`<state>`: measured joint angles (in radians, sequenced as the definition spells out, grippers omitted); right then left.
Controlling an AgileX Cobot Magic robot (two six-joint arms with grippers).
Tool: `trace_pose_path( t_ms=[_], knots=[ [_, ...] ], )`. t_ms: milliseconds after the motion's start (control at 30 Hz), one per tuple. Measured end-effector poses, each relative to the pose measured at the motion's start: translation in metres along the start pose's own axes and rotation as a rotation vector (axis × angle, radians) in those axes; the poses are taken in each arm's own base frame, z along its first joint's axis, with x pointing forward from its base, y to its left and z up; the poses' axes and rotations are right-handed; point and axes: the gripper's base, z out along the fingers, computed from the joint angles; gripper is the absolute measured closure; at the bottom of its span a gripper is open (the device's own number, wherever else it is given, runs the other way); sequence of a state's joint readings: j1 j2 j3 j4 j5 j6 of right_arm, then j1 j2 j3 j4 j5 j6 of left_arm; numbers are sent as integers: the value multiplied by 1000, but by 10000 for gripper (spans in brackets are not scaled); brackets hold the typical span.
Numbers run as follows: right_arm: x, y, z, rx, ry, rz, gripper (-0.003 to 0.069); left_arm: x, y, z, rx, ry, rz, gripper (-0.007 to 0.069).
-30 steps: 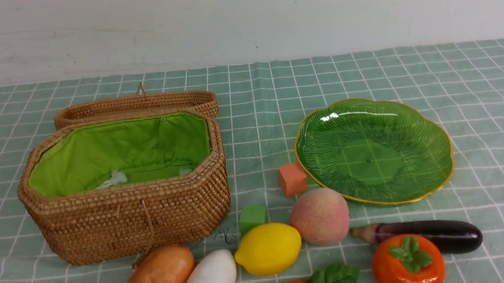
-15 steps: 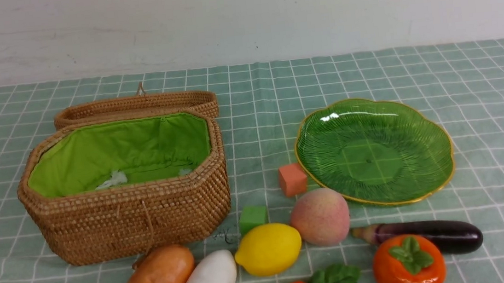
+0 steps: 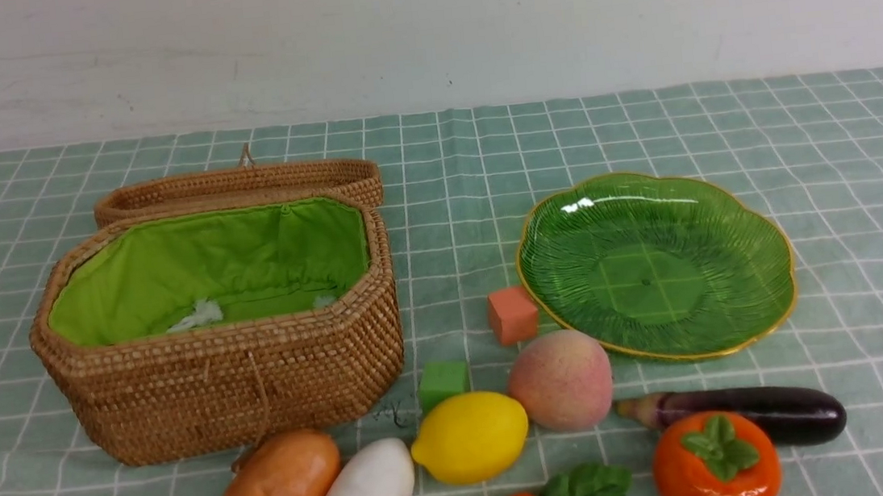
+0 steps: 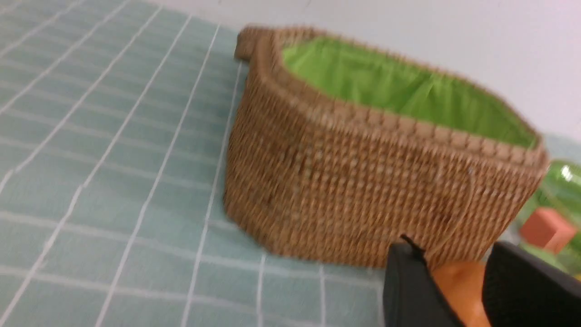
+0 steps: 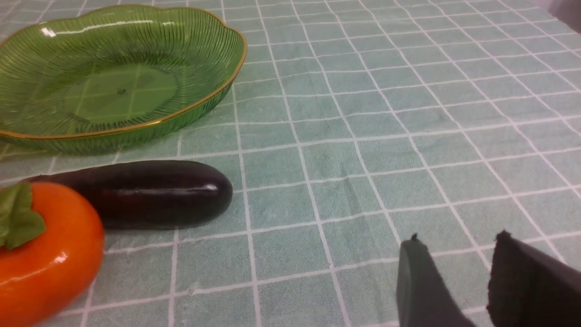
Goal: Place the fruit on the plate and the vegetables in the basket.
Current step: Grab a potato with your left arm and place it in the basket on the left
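Green ribbed plate (image 3: 654, 264); yellow lemon (image 3: 469, 437); purple eggplant (image 3: 749, 411); teal checked cloth (image 3: 640, 123)

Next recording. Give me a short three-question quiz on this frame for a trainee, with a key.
1. True or false: a fruit already lies on the green glass plate.
2. Which toy lies closest to the eggplant? A) lemon B) persimmon C) white radish
3. Fill in: the small cube nearest the plate's rim is ___ in colour.
Key: 1 false, the plate is bare. 2 B. 3 orange.
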<state>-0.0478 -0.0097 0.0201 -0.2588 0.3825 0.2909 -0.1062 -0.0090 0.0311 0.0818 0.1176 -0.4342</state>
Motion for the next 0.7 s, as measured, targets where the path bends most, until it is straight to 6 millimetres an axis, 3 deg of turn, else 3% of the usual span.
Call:
trace_pose_path(
  t_ms=[367, 433, 467, 500, 600, 633, 700],
  knots=[
    [0, 0, 0, 0, 0, 0, 417, -34, -14, -7, 144, -301, -104, 386],
    [0, 0, 0, 0, 0, 0, 417, -50, -19, -11, 156, -333, -121, 386],
    [0, 0, 0, 0, 0, 0, 417, -68, -26, -16, 169, -367, -109, 386],
    [0, 0, 0, 0, 0, 0, 417, -71, -27, -16, 167, -365, -103, 386],
    [0, 0, 0, 0, 0, 0, 417, -124, -46, -22, 165, -391, -53, 386],
    [0, 0, 0, 0, 0, 0, 417, -127, -48, -22, 164, -389, -53, 386],
    [0, 0, 0, 0, 0, 0, 417, -156, -58, -14, 131, -308, -43, 386]
  ],
)
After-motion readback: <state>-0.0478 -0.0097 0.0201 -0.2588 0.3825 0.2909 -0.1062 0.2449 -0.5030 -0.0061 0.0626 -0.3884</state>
